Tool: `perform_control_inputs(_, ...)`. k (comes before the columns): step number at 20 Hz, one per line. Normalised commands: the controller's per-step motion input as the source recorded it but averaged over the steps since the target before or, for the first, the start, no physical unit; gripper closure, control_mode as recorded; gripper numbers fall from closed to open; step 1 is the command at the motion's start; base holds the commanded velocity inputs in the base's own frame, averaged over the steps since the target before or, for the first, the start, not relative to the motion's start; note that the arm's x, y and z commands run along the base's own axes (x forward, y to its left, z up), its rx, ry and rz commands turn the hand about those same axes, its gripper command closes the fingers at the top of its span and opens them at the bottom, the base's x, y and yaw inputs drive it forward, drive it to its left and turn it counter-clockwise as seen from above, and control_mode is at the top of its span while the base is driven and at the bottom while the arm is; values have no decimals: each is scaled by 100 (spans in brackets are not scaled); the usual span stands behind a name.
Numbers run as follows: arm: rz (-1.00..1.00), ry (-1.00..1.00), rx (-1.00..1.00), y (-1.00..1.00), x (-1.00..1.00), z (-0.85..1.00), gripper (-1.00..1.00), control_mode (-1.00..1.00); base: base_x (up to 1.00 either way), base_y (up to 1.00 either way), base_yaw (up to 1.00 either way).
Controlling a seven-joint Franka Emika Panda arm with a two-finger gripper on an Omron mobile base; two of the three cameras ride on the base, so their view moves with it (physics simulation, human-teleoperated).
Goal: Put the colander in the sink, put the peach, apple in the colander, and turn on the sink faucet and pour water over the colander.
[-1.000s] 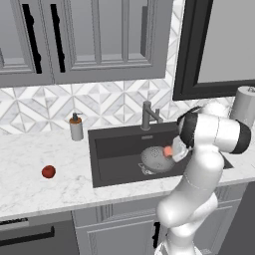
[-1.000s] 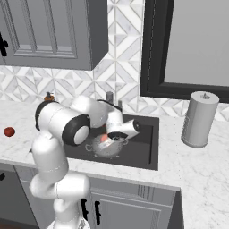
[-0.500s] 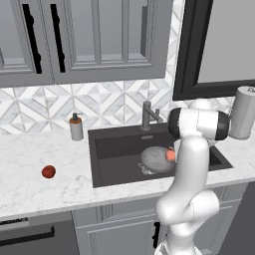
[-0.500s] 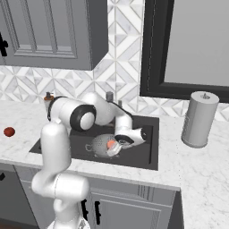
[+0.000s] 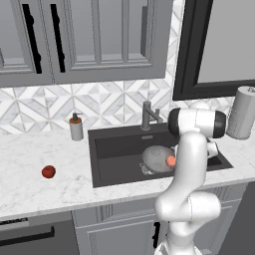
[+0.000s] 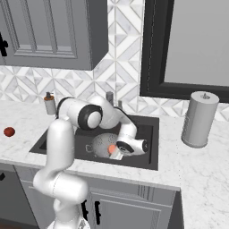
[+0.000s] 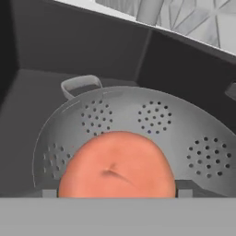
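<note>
**Peach Between the Fingers at the Colander, Apple on the Counter**

The landmark is the sink (image 5: 107, 149), a dark basin set in the marble counter (image 5: 30, 191).

The colander (image 5: 155, 157) sits inside the sink, on its floor, with one loop handle visible toward the left wall in the hand view. The faucet (image 5: 147, 114) stands upright at the sink's rear edge.

The gripper (image 7: 118, 193) is over the sink, at the colander's near rim. Its jaws stand wide, one fingertip on each side of the peach (image 7: 117, 165), holding it between them. The peach shows against the perforated colander wall; whether it rests on the colander cannot be determined.

The apple (image 5: 48, 172) lies on the counter well to the left of the sink. A soap bottle (image 5: 75, 127) stands on the counter just beside the sink's rear left corner. A paper towel roll (image 6: 200, 118) stands on the counter to the right of the sink
</note>
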Motion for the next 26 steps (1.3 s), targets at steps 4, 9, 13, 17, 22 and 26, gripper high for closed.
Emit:
perform_control_inputs(4,0,-2,0,0,36,-3,-100,-100,0,0,0)
perform_control_inputs(9,0,-4,0,0,35,0,-100,-100,0,0,0)
perform_control_inputs(13,0,-12,0,0,14,6,-100,-100,0,0,0)
perform_control_inputs(17,0,-15,0,6,0,11,-100,-100,0,0,0)
perform_control_inputs(22,0,-24,3,-4,-21,81,-100,-100,0,0,0)
perform_control_inputs(26,0,-11,0,-2,-48,100,-100,-100,0,0,0)
